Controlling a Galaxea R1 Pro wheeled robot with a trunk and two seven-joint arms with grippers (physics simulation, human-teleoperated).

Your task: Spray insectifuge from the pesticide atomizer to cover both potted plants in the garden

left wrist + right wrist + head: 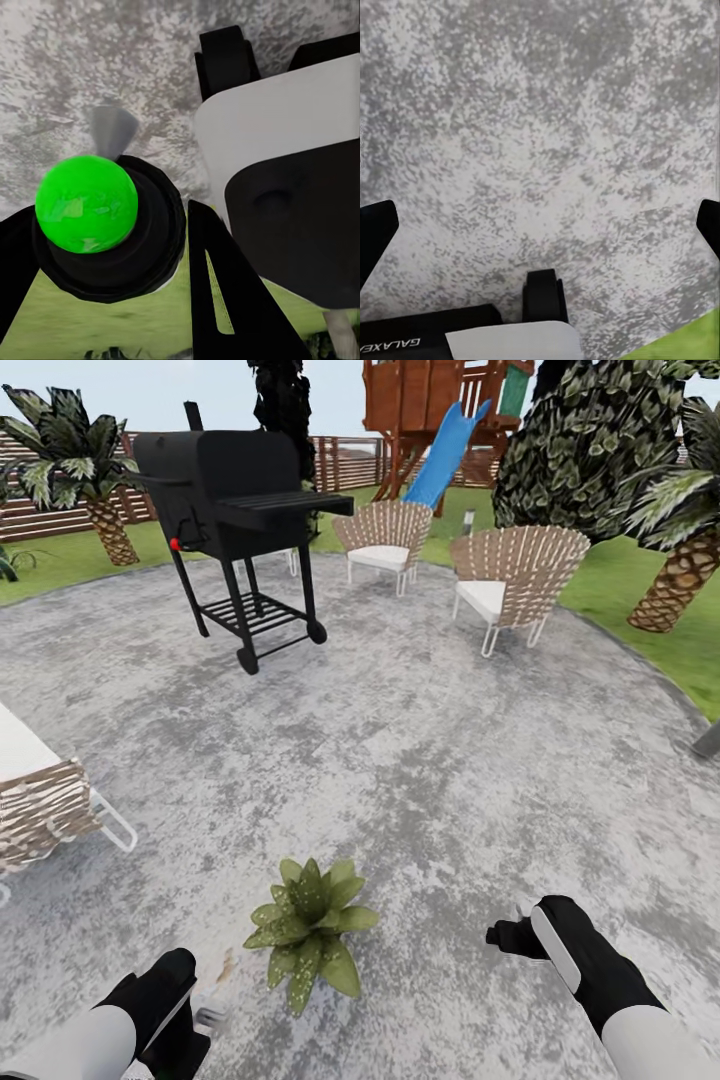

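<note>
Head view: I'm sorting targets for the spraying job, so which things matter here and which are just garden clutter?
Part of the job:
- potted plant
- left gripper, holding something with a bright green ball top

Just lying about:
- grill
- wicker chairs
- blue slide
- palms

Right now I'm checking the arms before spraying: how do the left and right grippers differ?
The left gripper is clamped around the pesticide atomizer; the right gripper holds nothing, its fingers spread wide over the patio. Both hover low, flanking the potted plant.
</note>
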